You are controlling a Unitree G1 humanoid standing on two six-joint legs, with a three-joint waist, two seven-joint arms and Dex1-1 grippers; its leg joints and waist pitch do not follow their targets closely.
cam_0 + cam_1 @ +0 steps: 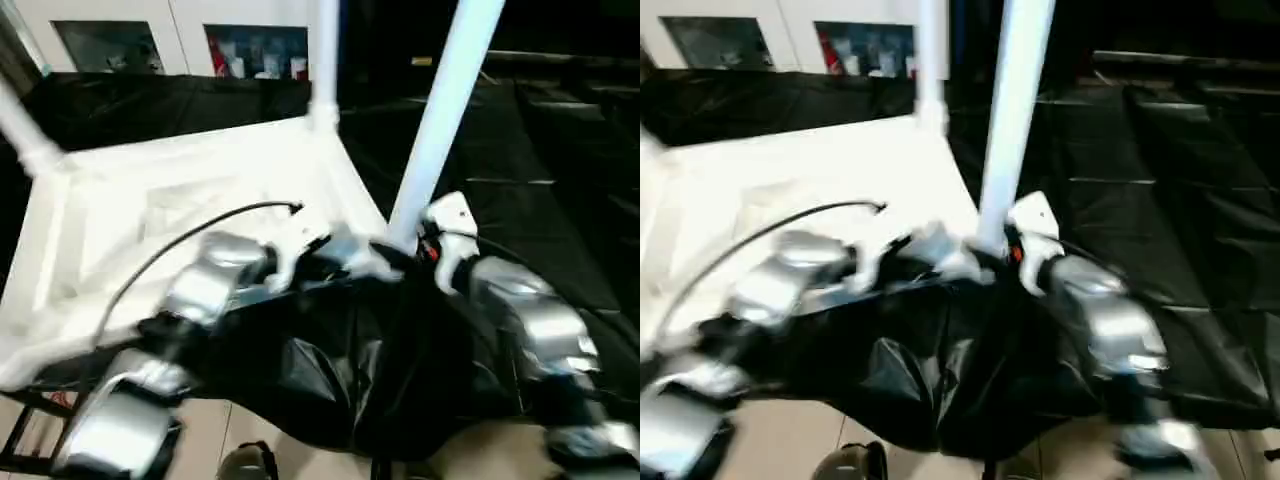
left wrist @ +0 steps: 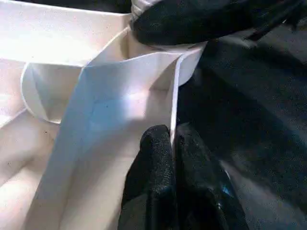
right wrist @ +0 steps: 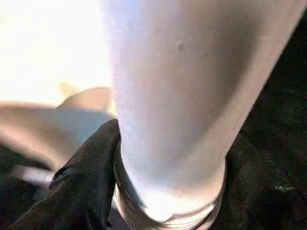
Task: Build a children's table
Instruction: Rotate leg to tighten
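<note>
The tabletop point(image 1: 190, 215) lies upside down on the black-draped worktop point(image 1: 540, 200), filling the left and centre of the head view, its ribbed underside facing up. That orientation exposes the round corner sockets so the legs can be pushed in from above. Two legs already stand in sockets: one at the upper left point(image 1: 22, 130), one at the top centre point(image 1: 325, 60).

A third leg point(image 1: 440, 110) rises from the near right corner, leaning toward the upper right. The right gripper point(image 3: 168, 191) wraps its base, one black finger point(image 3: 86, 177) against the tube just above its ringed end, so it is pinching the leg, probably to steer and press it into the socket.

The left gripper point(image 2: 172, 143) is pressed together on the thin upright wall of the tabletop's rim point(image 2: 173, 100) beside that corner socket point(image 2: 43, 96). This looks like a bracing hold, keeping the tabletop from sliding while the leg is worked in.

As for containers, the sockets serve here; whether the near leg is fully seated I cannot tell.
</note>
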